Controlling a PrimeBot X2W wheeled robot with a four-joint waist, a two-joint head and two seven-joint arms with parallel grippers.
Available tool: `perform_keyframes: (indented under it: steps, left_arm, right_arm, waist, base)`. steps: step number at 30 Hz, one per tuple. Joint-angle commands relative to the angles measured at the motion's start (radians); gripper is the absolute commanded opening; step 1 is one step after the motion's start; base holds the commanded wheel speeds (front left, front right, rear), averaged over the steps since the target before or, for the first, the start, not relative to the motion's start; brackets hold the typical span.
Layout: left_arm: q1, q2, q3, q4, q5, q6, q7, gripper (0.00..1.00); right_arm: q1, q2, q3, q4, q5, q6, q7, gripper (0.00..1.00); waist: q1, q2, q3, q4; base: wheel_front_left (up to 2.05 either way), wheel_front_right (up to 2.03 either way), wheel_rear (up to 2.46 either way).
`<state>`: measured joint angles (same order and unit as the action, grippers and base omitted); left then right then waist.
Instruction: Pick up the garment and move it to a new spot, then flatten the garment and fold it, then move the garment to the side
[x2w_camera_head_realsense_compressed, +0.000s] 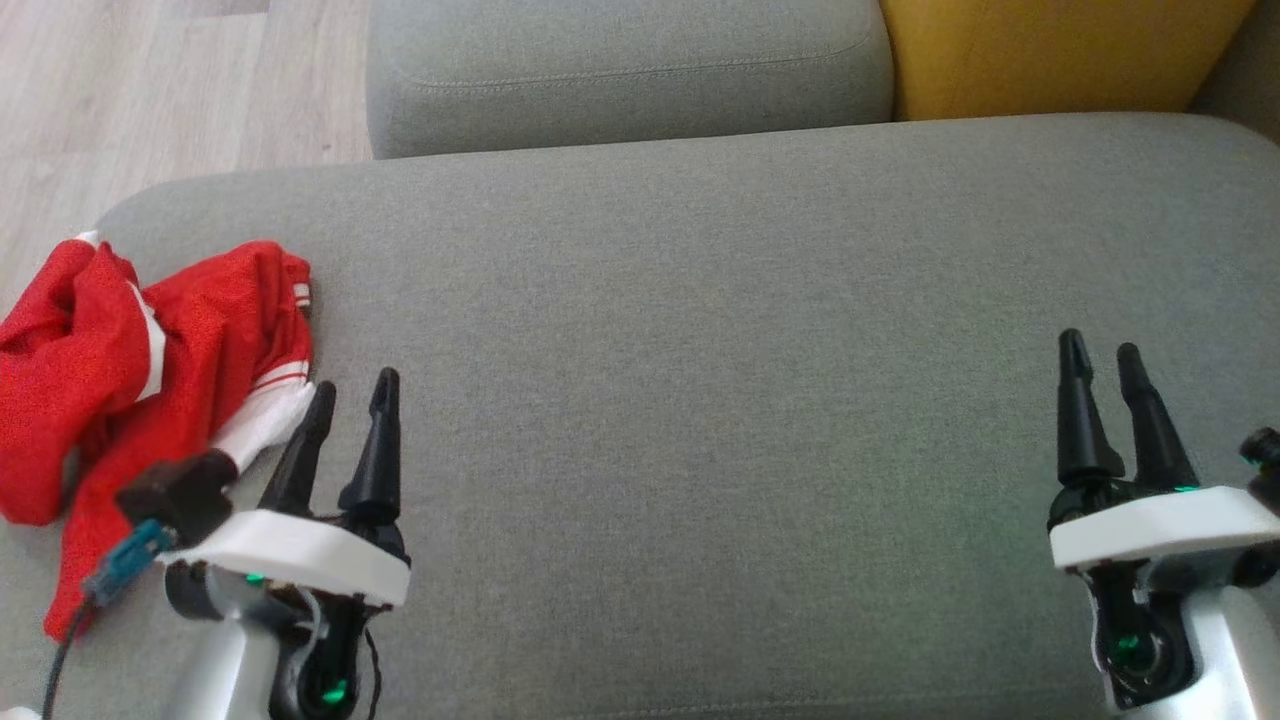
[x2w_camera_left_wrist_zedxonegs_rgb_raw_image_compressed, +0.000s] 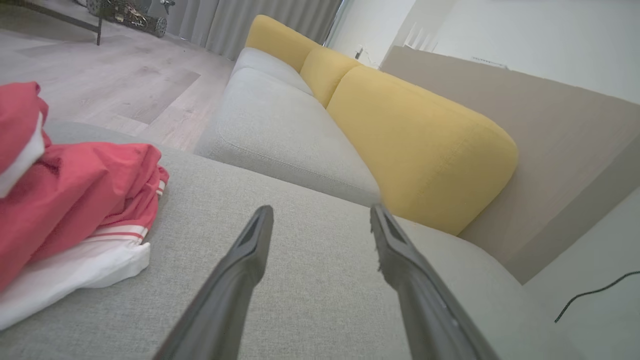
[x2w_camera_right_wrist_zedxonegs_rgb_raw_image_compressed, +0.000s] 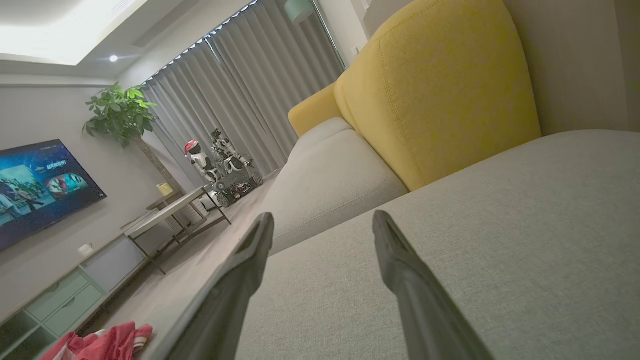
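Observation:
A crumpled red garment (x2w_camera_head_realsense_compressed: 140, 370) with white stripes and a white cuff lies bunched at the left end of the grey sofa seat (x2w_camera_head_realsense_compressed: 720, 330). In the left wrist view the garment (x2w_camera_left_wrist_zedxonegs_rgb_raw_image_compressed: 75, 200) sits to the left of the fingers. My left gripper (x2w_camera_head_realsense_compressed: 350, 395) stands open just right of the white cuff, nothing between its fingers, and whether it touches the cloth I cannot tell. My right gripper (x2w_camera_head_realsense_compressed: 1100, 350) hovers open over the bare seat at the far right, well away from the garment. The red heap (x2w_camera_right_wrist_zedxonegs_rgb_raw_image_compressed: 100, 342) shows small at the bottom left of the right wrist view.
A second grey seat cushion (x2w_camera_head_realsense_compressed: 630, 70) lies beyond, with a yellow back cushion (x2w_camera_head_realsense_compressed: 1060, 50) at the upper right. Wooden floor (x2w_camera_head_realsense_compressed: 150, 90) borders the sofa's left end. The right wrist view shows a TV (x2w_camera_right_wrist_zedxonegs_rgb_raw_image_compressed: 35, 185), a plant (x2w_camera_right_wrist_zedxonegs_rgb_raw_image_compressed: 120, 110), a low table (x2w_camera_right_wrist_zedxonegs_rgb_raw_image_compressed: 170, 210) and another robot (x2w_camera_right_wrist_zedxonegs_rgb_raw_image_compressed: 225, 170).

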<state>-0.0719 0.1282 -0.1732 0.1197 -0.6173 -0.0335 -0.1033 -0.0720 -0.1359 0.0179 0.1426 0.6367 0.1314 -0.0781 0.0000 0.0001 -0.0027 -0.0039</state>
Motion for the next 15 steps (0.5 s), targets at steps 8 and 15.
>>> perform_keyframes:
  steps: [8,15]
  left_arm:
    - [-0.067,0.047,-0.026,-0.032,0.126,0.047,-0.035,1.0]
    - [-0.067,0.063,-0.046,-0.028,0.198,0.091,-0.056,1.0]
  right_arm:
    - [-0.039,-0.02,0.03,-0.028,-0.121,0.0,-0.022,1.0]
    - [-0.034,-0.011,0.04,-0.007,-0.202,-0.001,-0.032,1.0]
  waist:
    - [0.0,-0.0001,-0.003,-0.001]
    - [0.0,-0.0001,-0.004,-0.004]
  base:
    - [0.0,0.0,0.0]
    - [0.0,0.0,0.0]
